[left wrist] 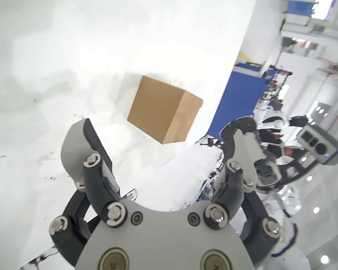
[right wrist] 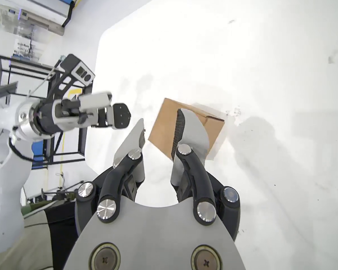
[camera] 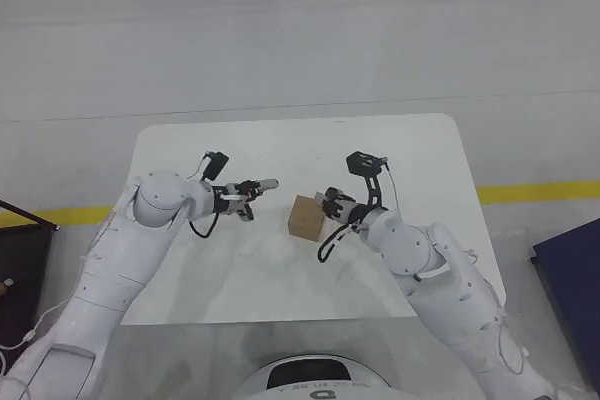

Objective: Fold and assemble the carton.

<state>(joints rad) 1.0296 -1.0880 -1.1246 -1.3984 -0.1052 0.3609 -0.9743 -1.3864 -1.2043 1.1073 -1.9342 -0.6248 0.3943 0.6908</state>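
- My left claw (camera: pixel 266 186) is released, its jaws spread wide and holding nothing. The carton (left wrist: pixel 164 109) sits straight ahead of it on the white table (camera: pixel 400 160), apart from my fingertips.
- My right claw (right wrist: pixel 162 122) is also unclenched, with a clear gap between the jaws. The carton lies right in front of it, one finger (right wrist: pixel 190 130) overlapping its near face. I cannot tell whether that finger touches the cardboard.
- The carton lies between my two claws, nearer the right one, and it already stands as a squared-up brown box resting on the table.
- I judge it light and hollow. The panels are stiff enough to keep their shape, yet they would dent under a hard squeeze, and the smooth faces could slide on my pads.
- The best hold, I think, is across two opposite faces close to an edge or corner, where the board is stiffest — with gentle pressure only.
- As a container, every face I can see is shut. What is inside, if anything, is hidden, and so is the underside.
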